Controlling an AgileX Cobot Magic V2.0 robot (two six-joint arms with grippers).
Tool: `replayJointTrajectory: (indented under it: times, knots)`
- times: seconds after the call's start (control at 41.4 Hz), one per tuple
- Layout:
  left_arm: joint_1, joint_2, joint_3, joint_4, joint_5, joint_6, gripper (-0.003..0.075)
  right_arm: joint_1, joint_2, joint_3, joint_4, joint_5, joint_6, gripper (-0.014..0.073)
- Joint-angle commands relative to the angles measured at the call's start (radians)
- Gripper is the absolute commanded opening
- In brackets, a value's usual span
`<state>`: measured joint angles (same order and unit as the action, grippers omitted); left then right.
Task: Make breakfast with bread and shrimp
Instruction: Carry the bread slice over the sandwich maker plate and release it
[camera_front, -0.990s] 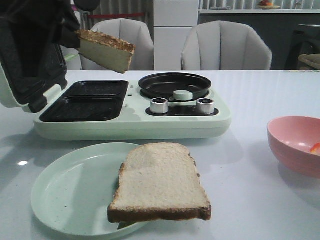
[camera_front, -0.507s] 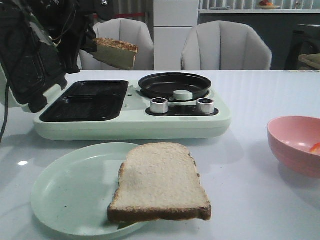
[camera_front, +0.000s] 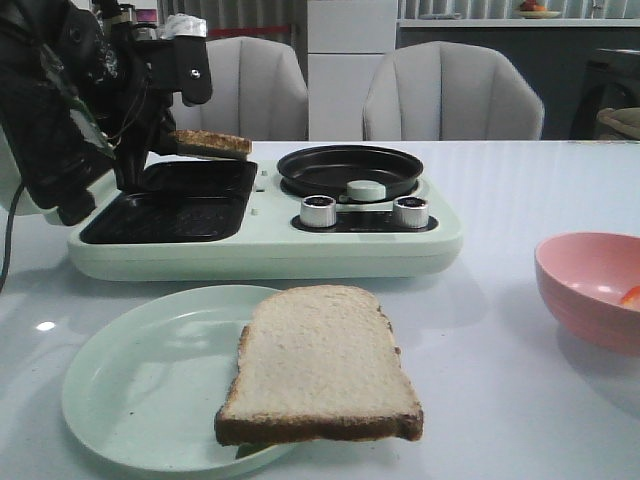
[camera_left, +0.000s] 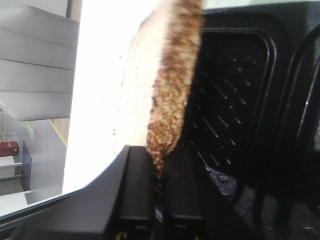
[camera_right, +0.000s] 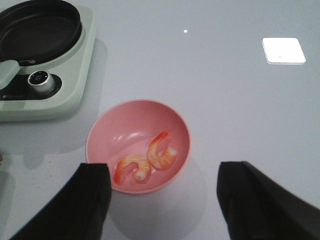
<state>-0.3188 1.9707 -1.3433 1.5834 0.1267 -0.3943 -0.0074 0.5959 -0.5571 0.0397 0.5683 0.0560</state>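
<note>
- The left gripper (camera_left: 159, 165) clenches one bread slice (camera_front: 213, 143) by its crust edge, holding it nearly flat just above the sandwich maker's (camera_front: 262, 245) open black grill plate (camera_front: 175, 203).
- A second slice (camera_front: 318, 365) lies on the pale green plate (camera_front: 140, 385) on the counter (camera_front: 500, 350).
- The right gripper (camera_right: 162, 192) hangs released above a pink bowl (camera_right: 137, 120) holding two shrimp (camera_right: 147, 162).
</note>
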Motion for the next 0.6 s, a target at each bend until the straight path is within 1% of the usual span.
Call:
replayJointTrajectory:
  times: [0.0, 0.072, 0.145, 0.217, 0.266, 0.29, 0.338, 0.386, 0.411, 0.483, 0.531, 0.58]
  knots:
    - [0.007, -0.049, -0.036, 0.01, 0.007, -0.015, 0.0104, -0.003, 0.01, -0.029, 0.001, -0.081, -0.003, 0.0557]
    - [0.007, -0.049, -0.036, 0.01, 0.007, -0.015, 0.0127, -0.003, 0.01, -0.029, 0.001, -0.081, -0.003, 0.0557]
    - [0.007, -0.048, -0.036, 0.01, 0.005, -0.015, 0.0188, -0.003, 0.01, -0.029, 0.001, -0.081, -0.003, 0.0557]
    - [0.007, -0.047, -0.036, 0.01, 0.005, -0.015, 0.0279, -0.003, 0.01, -0.029, 0.001, -0.081, -0.003, 0.0557]
    - [0.007, -0.047, -0.036, 0.01, 0.01, -0.015, 0.0353, -0.003, 0.01, -0.029, 0.001, -0.081, -0.003, 0.0557]
    - [0.007, -0.047, -0.036, 0.01, 0.012, -0.015, 0.0371, -0.003, 0.01, -0.029, 0.001, -0.081, -0.003, 0.0557]
    - [0.007, -0.047, -0.036, 0.01, 0.012, -0.015, 0.0435, -0.003, 0.01, -0.029, 0.001, -0.081, -0.003, 0.0557]
    - [0.007, -0.047, -0.036, 0.01, 0.028, -0.015, 0.047, -0.003, 0.01, -0.029, 0.001, -0.081, -0.003, 0.0557]
    - [0.007, -0.047, -0.036, 0.008, 0.035, -0.015, 0.0484, -0.003, 0.01, -0.029, 0.001, -0.081, -0.003, 0.0557]
    - [0.005, -0.049, -0.036, -0.017, 0.058, -0.015, 0.0491, -0.003, 0.01, -0.029, 0.001, -0.081, -0.003, 0.0557]
    - [0.005, -0.055, -0.036, -0.053, 0.058, -0.015, 0.0491, -0.003, 0.01, -0.029, 0.001, -0.081, -0.003, 0.0557]
    - [0.005, -0.065, -0.036, -0.13, 0.056, -0.015, 0.049, -0.003, 0.01, -0.029, 0.001, -0.081, -0.003, 0.0557]
